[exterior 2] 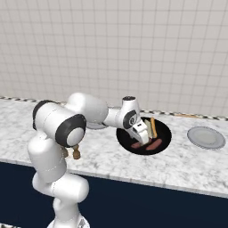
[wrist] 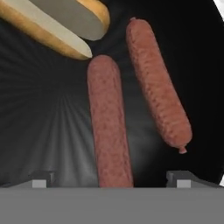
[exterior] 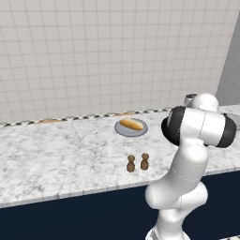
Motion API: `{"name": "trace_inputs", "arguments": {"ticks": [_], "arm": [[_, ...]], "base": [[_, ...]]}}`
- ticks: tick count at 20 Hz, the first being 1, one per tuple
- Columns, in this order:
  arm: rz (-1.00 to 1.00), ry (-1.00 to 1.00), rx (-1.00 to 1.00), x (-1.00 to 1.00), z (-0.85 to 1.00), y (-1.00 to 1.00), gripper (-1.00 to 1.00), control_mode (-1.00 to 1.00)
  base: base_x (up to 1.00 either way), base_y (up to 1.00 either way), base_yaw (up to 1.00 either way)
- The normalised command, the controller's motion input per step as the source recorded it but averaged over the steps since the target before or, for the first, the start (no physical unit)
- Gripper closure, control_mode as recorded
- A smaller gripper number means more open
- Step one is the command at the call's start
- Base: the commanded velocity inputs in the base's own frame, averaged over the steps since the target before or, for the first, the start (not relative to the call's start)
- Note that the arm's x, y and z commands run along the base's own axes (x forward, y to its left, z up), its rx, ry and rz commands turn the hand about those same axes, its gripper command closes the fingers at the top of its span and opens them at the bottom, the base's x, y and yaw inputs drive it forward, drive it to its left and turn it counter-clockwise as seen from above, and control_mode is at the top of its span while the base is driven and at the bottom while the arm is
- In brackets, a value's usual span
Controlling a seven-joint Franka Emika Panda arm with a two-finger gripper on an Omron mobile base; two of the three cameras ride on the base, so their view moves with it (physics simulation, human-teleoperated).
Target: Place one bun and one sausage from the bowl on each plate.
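The black bowl [exterior 2: 166, 132] sits on the counter and holds two sausages and a split bun [exterior 2: 153, 126]. My gripper [exterior 2: 143, 138] hangs open just over the bowl, pointing down into it. In the hand view the bowl's floor [wrist: 39, 118] lies close below, and one sausage [wrist: 109, 122] runs lengthwise between my two fingertips [wrist: 42, 180]. The other sausage [wrist: 159, 87] lies to its right, the bun [wrist: 52, 22] at the top left. One grey plate [exterior: 121, 131] carries a bun [exterior: 131, 124]. Another plate [exterior 2: 206, 137], right of the bowl, is bare.
Two small brown shakers [exterior: 138, 162] stand near the counter's front edge, left of the bowl. A tiled wall runs behind the marble counter [exterior: 56, 154]. The arm's elbow [exterior 2: 60, 122] reaches over the counter from the left of the bowl.
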Motion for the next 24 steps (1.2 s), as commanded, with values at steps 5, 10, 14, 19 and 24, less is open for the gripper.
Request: {"name": "trace_inputs", "arguments": {"ticks": [5, 10, 14, 19, 24], "arm": [[0.0, 0.01, 0.0, 0.0, -0.52, -0.08, -1.0, -1.0], [0.0, 0.0, 0.0, 0.08, -0.24, 0.0, 1.0, -1.0], [0.0, -0.02, 0.0, 0.0, 0.0, 0.0, 1.0, -1.0], [0.0, -0.14, 0.0, -0.19, 0.44, 0.0, 1.0, -1.0], [0.33, -0.34, 0.0, -0.2, 1.0, 0.14, 1.0, -1.0]], "base": [[0.0, 0.0, 0.0], [0.0, 0.0, 0.0], [0.0, 0.0, 0.0], [0.0, 0.0, 0.0], [0.0, 0.0, 0.0]]}}
